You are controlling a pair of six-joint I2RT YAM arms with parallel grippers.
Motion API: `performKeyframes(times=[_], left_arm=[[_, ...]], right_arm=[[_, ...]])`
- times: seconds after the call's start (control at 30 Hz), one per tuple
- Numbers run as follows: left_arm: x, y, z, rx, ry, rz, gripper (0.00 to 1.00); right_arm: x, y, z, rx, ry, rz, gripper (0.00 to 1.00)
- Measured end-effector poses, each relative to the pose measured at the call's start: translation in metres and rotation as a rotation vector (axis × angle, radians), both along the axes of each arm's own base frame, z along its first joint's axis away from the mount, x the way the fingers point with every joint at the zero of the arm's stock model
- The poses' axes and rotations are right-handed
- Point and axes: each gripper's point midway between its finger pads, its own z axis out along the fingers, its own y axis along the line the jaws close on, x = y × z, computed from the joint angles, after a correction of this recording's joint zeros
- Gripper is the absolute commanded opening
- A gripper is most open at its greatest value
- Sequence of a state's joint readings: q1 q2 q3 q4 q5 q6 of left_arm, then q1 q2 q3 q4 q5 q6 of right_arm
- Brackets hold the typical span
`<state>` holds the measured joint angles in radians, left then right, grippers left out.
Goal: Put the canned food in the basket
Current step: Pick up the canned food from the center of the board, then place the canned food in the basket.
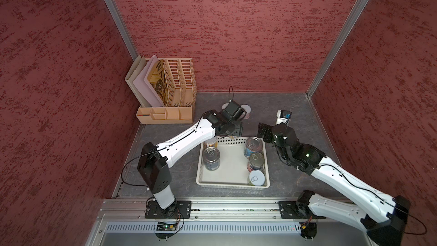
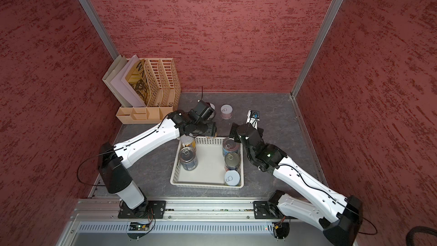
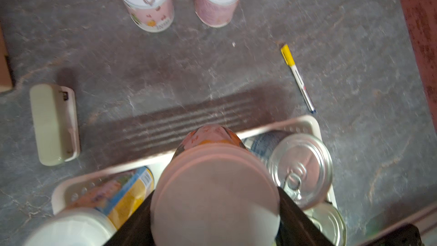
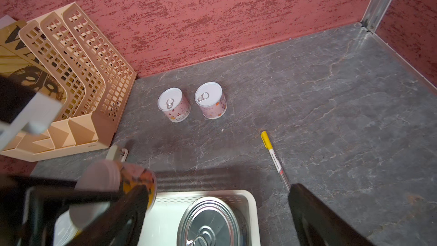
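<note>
The white basket sits mid-table with several cans upright in it, among them a silver-topped one and a white-lidded one. My left gripper is shut on a white-lidded can with a pink and orange label, held tilted just above the basket's far rim. My right gripper hangs open and empty over the basket's far right corner, above a silver-topped can. Two pink cans stand on the table behind the basket.
A peach file rack with folders fills the back left corner. A beige stapler-like bar lies between the rack and the basket. A yellow-capped pen lies behind the basket's right corner. Red walls enclose the table.
</note>
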<state>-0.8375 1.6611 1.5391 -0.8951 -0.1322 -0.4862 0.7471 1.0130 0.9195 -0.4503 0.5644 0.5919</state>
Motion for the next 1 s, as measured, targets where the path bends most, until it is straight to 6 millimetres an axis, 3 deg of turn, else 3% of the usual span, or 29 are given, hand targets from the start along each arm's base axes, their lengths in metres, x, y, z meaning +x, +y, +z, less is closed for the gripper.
performKeyframes(times=[0.2,0.43,0.57,0.77,1.0], left_arm=[[-0.05,-0.005,-0.009,-0.015,0.023,-0.054,0.38],[-0.089,-0.012,-0.001,-0.046,0.005,-0.099,0.38],[-0.108,-0.012,-0.013,-0.044,0.024,-0.116,0.38],[-0.117,0.005,-0.048,0.018,0.078,-0.084,0.36],[-0.118,0.008,-0.065,0.02,0.091,-0.063,0.35]], right_arm=[[0.003,-0.002,-0.01,-0.012,0.023,-0.012,0.98],[0.003,-0.001,-0.012,-0.016,0.028,-0.01,0.98],[0.004,0.001,-0.016,-0.021,0.038,-0.006,0.98],[0.006,0.006,-0.024,-0.031,0.061,0.006,0.98],[0.007,0.01,-0.031,-0.038,0.081,0.019,0.98]])
